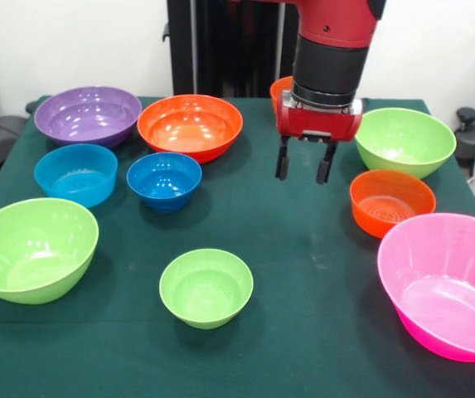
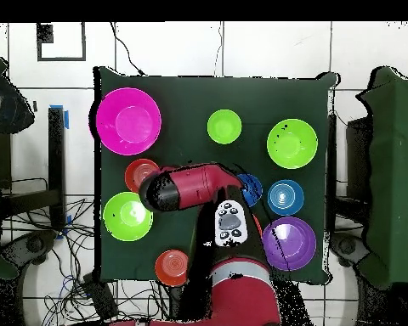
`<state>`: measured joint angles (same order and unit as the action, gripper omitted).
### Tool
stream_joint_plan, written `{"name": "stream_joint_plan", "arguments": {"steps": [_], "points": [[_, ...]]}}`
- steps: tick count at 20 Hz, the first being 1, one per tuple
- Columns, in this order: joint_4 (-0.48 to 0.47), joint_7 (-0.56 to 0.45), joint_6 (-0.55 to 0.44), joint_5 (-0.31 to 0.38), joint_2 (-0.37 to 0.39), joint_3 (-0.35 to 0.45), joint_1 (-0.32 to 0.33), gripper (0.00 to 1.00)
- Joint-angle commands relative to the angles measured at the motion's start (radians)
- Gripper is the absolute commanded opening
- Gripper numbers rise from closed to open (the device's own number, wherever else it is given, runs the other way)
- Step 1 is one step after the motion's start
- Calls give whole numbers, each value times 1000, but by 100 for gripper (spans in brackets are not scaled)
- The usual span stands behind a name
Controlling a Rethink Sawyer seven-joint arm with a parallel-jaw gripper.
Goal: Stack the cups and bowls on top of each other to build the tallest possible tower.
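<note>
Several glossy bowls stand apart on the green cloth, none stacked, so no tower is in view. At the left are a purple bowl, a large orange bowl, two blue bowls and a large lime bowl. A small lime bowl sits in front. At the right are a pink bowl, a small orange bowl and a lime bowl. My gripper hangs open and empty above bare cloth between the large orange and right lime bowls.
Another orange bowl peeks out behind the arm. The arm hides the large orange bowl in the overhead view. The table ends close to the right of the pink bowl. Chairs and cables stand off both sides.
</note>
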<state>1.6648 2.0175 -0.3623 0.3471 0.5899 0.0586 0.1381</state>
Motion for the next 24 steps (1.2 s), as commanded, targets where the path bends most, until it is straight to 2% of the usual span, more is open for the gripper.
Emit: {"name": "stream_joint_plan", "arguments": {"steps": [1,11,20,24], "points": [[-50,97,78,-27,-45,71,17,100],[-73,98,66,-44,-54,56,-11,100],[7,84,89,-54,5,81,42,100],[45,92,106,-45,24,74,45,100]]}}
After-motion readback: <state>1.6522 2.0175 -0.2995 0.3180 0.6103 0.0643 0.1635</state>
